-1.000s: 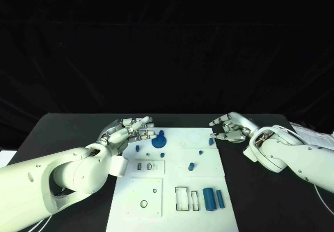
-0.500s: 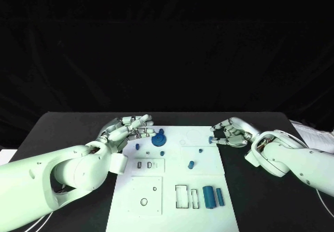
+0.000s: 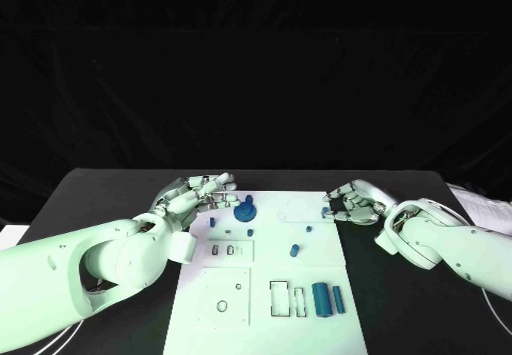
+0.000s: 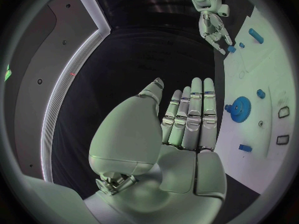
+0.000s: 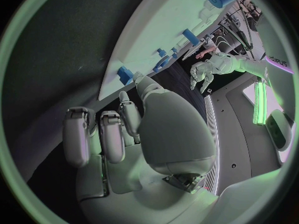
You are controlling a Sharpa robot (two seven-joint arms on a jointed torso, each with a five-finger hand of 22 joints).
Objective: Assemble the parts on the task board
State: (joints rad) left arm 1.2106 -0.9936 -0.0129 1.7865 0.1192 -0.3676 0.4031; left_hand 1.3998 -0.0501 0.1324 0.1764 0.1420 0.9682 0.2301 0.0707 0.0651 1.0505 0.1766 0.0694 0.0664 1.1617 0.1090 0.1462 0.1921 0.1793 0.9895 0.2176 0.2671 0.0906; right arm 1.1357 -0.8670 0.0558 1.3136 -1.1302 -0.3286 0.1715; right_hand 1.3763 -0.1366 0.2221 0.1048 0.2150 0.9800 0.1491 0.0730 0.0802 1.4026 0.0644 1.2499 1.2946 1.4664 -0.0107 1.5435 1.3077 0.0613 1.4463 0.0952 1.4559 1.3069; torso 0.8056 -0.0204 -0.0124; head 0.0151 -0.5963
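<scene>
Head view, board: we see the white board lying mid-table, running from near the hands down toward the robot.
Head view, parts: a blue gear stands near the board's far left corner; a small peg stands at the far right edge; two blue bars lie side by side near the close right corner, beside outlined slots.
Head view, left hand: our left hand hangs at the board's far left corner, just beside the gear, fingers extended and loosely apart, holding nothing.
Head view, right hand: our right hand sits at the board's far right edge, fingers curled in toward the peg; we cannot tell from here whether they touch it.

Left wrist view, left hand: our palm shows straight fingers lying side by side, nothing in them.
Left wrist view, parts: the gear stands on the board to the right of the fingers, clear of them.
Left wrist view, right hand: across the board, the right hand reaches its fingertips down to the peg at the edge.

Right wrist view, right hand: our fingers curl inward beside the thumb; the peg stands just beyond the thumb tip on the board edge. We cannot tell whether it is pinched.
Right wrist view, left hand: the left hand hangs across the board, fingers pointing down.
</scene>
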